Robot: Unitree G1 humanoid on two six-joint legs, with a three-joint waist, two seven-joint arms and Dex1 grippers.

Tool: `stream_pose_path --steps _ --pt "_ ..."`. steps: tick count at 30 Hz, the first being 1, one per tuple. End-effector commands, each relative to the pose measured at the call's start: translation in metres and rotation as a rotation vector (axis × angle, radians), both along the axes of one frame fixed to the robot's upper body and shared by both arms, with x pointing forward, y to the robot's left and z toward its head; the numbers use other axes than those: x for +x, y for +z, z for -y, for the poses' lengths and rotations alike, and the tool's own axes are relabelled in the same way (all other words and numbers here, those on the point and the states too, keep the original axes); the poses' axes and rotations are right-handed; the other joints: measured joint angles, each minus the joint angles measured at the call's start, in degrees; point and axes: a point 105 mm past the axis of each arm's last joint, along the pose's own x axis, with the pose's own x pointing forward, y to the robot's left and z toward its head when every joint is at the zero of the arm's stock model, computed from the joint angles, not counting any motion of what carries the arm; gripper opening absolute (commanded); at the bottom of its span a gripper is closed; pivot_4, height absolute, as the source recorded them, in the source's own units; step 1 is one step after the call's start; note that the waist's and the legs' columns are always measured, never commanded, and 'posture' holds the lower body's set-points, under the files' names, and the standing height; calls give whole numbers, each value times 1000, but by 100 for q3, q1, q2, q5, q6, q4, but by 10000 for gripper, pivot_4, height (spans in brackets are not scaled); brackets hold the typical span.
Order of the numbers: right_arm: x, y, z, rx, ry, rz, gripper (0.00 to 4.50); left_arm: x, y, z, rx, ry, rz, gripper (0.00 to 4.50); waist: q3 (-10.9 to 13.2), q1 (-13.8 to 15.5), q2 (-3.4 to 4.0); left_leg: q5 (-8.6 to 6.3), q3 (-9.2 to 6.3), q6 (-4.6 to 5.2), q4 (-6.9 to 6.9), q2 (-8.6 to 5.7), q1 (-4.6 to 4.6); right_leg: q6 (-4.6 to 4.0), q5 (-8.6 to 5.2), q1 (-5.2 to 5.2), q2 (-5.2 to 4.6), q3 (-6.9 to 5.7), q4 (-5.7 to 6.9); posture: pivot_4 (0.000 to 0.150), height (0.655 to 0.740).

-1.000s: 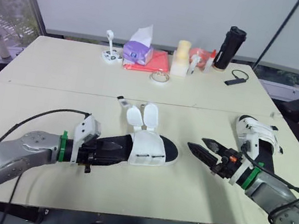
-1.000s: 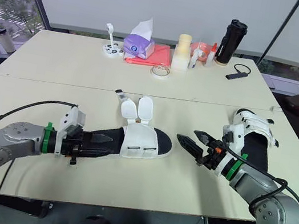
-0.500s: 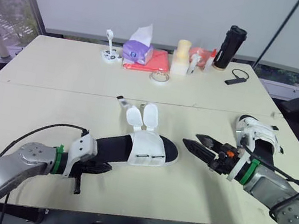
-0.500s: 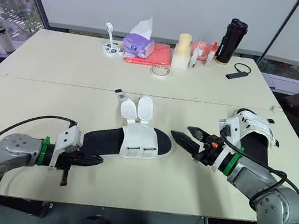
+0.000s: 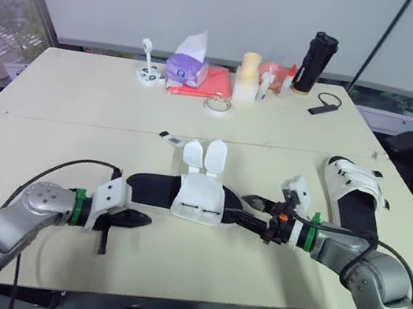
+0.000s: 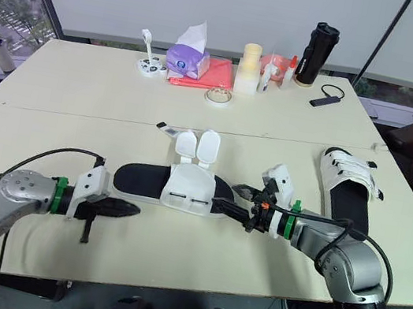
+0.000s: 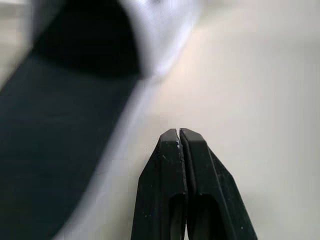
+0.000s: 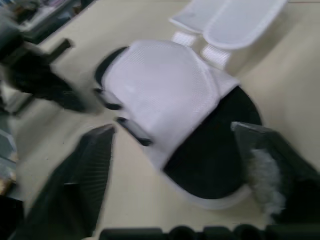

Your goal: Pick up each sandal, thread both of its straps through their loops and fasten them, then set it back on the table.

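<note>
Beside the sandal (image 5: 195,199) now, right hand (image 5: 245,209).

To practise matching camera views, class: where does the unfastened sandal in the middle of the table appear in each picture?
Left eye view: unfastened sandal just below the centre.
Right eye view: sandal slightly left of centre.
Left wrist view: sandal's black footbed, blurred, close ahead.
Right wrist view: sandal mid-picture.
Shared landmark: its white upper over the black footbed.

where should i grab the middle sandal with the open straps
I'd take the sandal by its toe end, from the robot's right. It lies flat, toe pointing at the open right tool, and the bare sole edge there is thin, clear of the opened straps.
</note>
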Motion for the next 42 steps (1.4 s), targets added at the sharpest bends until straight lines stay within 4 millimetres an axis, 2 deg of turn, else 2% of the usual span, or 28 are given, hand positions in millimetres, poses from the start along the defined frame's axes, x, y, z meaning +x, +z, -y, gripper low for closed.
stream_pose_path --steps 1,2,5,6,7,8,9,10,12,14,16,19,22,28,35,38,42 --pt "5 -4 -2 -76 35 69 21539 -16 34 7 -93 -52 -98 0 1 8 1 0 0 0 0 1 0 0 0 0 0 0 0 1500 7400" --pt "6 -4 -3 -76 42 71 15971 -15 38 7 -102 -46 -104 0 1 29 1 0 0 0 0 1 1 0 0 1 0 -1 1 1500 7400" --pt "7 -4 -8 -70 70 78 319 2 59 5 -156 22 -82 0 3 57 -2 0 -3 0 2 -4 6 0 0 11 -2 -4 1 1500 7400" --pt "9 -5 -10 -68 76 81 319 20 71 2 -198 89 -36 0 3 42 -3 0 -3 0 6 -5 6 0 0 13 -1 -5 1 1500 7400" --pt "11 -8 -13 -85 83 85 319 48 82 -6 -235 205 49 0 2 63 0 0 -3 0 6 -5 6 0 0 12 -2 -4 1 1500 7400" --pt "13 -10 -15 -99 90 89 319 67 91 -13 -262 288 103 0 4 66 -7 0 -6 0 6 -9 19 0 0 27 -3 -6 1 1500 7400" --pt "16 -16 -16 -125 96 86 319 91 92 -22 -252 398 153 0 4 52 -11 1 -10 0 7 -8 21 0 1 29 2 -10 1 1500 7400" --pt "17 -20 -17 -144 100 84 319 105 90 -28 -233 460 178 0 1 46 -11 1 -13 0 7 -7 21 0 1 29 4 -11 2 1500 7400" --pt "21 -26 -19 -161 96 89 319 120 75 -27 -246 518 96 0 1 6 -10 1 -11 -1 7 -9 27 0 1 34 3 -10 -1 1500 7400" --pt "23 -28 -21 -162 98 93 0 123 63 -18 -330 517 -48 5394 -1 -11 -6 -2 -1 4 1 -10 26 2 0 25 -1 -3 -2 1500 7400" --pt "24 -30 -23 -161 102 96 0 124 53 -12 -388 530 -151 12917 0 -14 -9 -12 0 20 -2 -10 16 2 0 8 -1 -4 -2 1500 7400" --pt "25 -31 -26 -158 105 99 0 130 36 -6 -472 587 -283 29356 1 -10 -12 -11 -3 19 2 -9 -1 2 0 -8 0 -5 2 1500 7400" --pt "26 -31 -28 -156 107 102 0 131 33 4 -560 601 -405 44729 1 -6 -12 -9 -4 16 6 -8 5 2 0 -5 0 -5 11 1500 7400" --pt "26 -33 -35 -138 112 101 0 151 38 14 -761 698 -584 44729 -2 7 -16 -9 -8 15 10 -10 23 2 1 18 -1 -8 13 1500 7400" --pt "26 -34 -39 -136 113 108 0 165 29 33 -831 755 -794 44729 -2 -12 -16 -8 -8 13 6 -9 22 2 1 11 0 -8 14 1500 7400" --pt "26 -34 -40 -133 110 113 0 174 28 38 -891 798 -840 44729 -2 -6 -16 -7 -8 12 6 -10 22 2 1 11 0 -8 14 1500 7400" --pt "25 -35 -43 -127 108 117 0 189 34 44 -1015 839 -816 44729 -2 -8 -17 -6 -7 9 6 -10 22 2 1 11 -1 -8 13 1500 7400"
